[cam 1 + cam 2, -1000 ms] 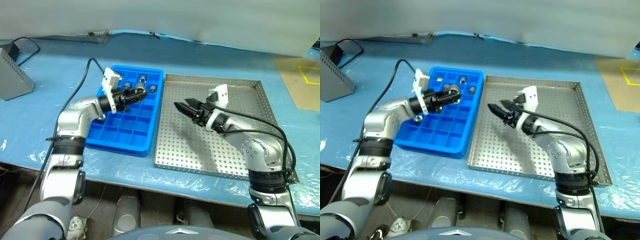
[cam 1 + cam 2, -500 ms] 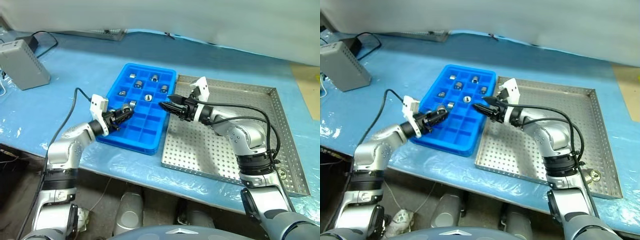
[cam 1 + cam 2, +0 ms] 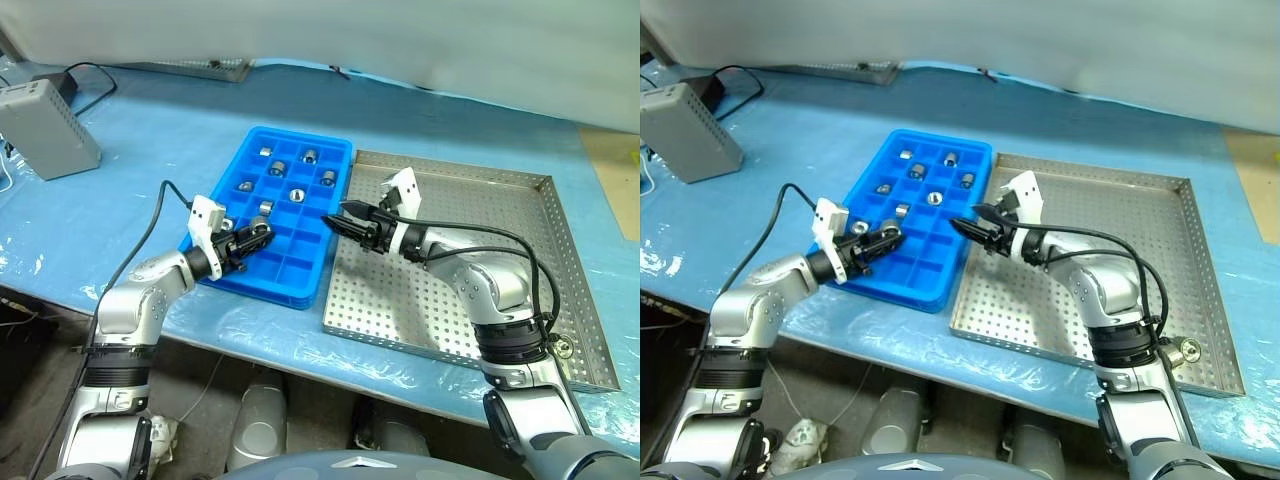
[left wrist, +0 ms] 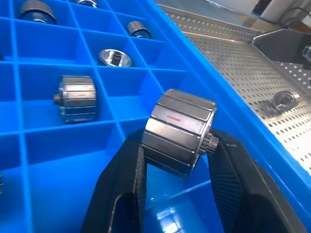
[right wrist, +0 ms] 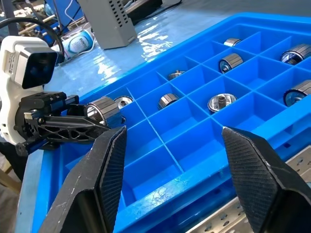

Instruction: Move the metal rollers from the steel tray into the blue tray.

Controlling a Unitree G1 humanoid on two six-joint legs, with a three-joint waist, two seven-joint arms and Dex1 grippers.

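Left eye view vs half a second ago: left gripper [image 3: 262,236] sits slightly further over the blue tray [image 3: 310,285], same roller clamped; right gripper [image 3: 340,220] has pulled back a bit from over the blue tray toward its edge on the steel tray side. A second ago the camera framed things differently, so that shift is the camera, not the trays.

Left jaws are closed on one metal roller [image 4: 181,132], held above a compartment in the near half of the blue tray. Held roller: short faceted silver cylinder, flat side panels with thin seams, a small red mark on one panel, a tiny toothed stub on the end against one finger.

Right jaws stand apart with nothing between them, tips hovering over the blue tray's rim beside the steel tray [image 3: 455,330].

Other metal rollers [image 3: 273,168] lie in the far compartments of the blue tray, one per cell, some on their side, some end-up showing a round hollow. One roller [image 4: 77,98] lies on its side in the cell just beyond the held one. One small shiny piece [image 4: 284,100] lies on the perforated steel tray floor, toward its near right corner; too blurred to tell what it is.

Grey box [image 3: 48,127] stands well apart from the blue tray, on the blue table cover [image 3: 150,150].
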